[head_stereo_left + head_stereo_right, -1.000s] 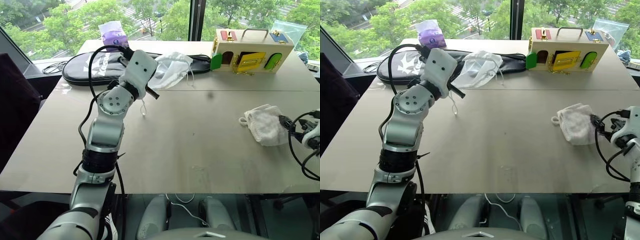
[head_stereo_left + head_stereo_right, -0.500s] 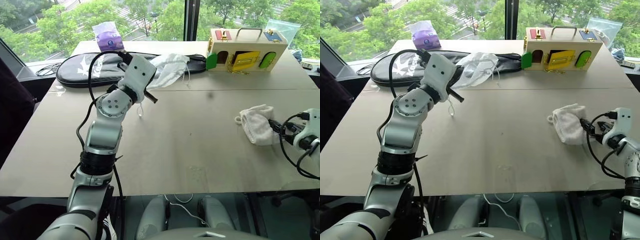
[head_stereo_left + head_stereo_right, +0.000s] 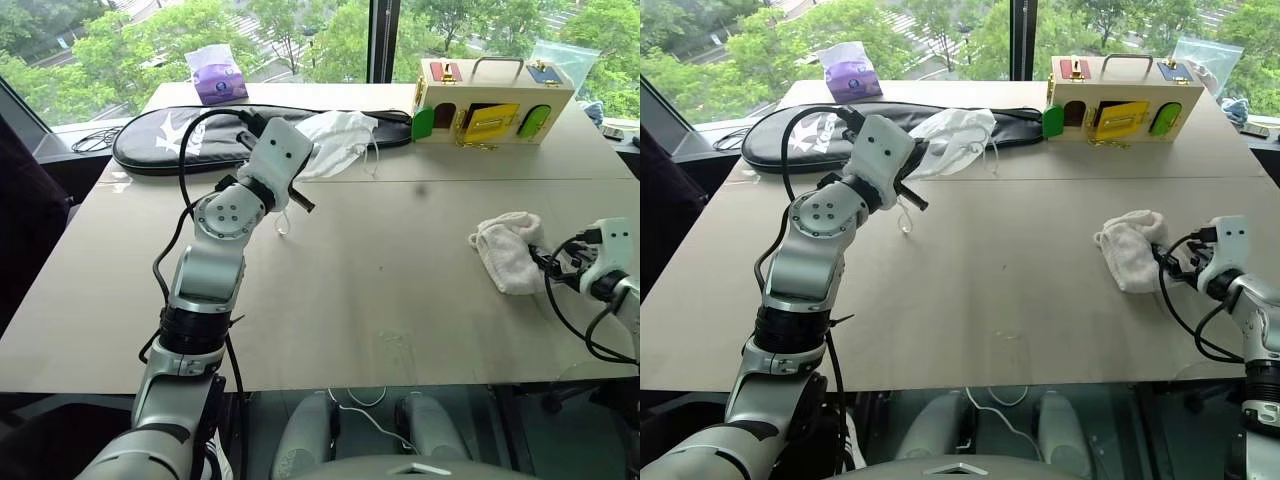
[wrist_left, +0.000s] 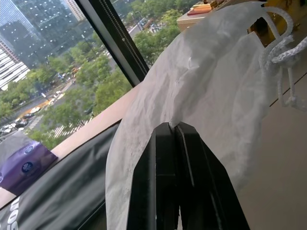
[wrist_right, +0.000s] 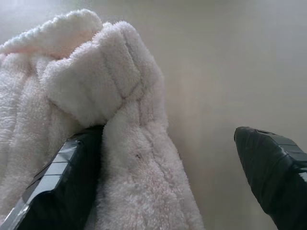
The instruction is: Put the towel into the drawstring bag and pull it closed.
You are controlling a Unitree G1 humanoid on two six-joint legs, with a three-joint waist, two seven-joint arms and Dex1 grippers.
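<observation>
Towel [image 3: 508,253]: at 3 o'clock on the table [image 3: 400,290], crumpled, thick white terry pile, soft and light. Judged to compress readily; best taken at the raised fold nearest the right gripper [image 5: 168,187], spread wide with one finger already against the pile. Drawstring bag [image 3: 335,140]: at 12 o'clock, draped over the black racket case [image 3: 170,140], thin crinkly semi-translucent fabric, thin white cords dangling (likely slippery, prone to collapse). Left gripper [image 4: 175,132]: pressed together, pinching the bag's fabric edge.
</observation>
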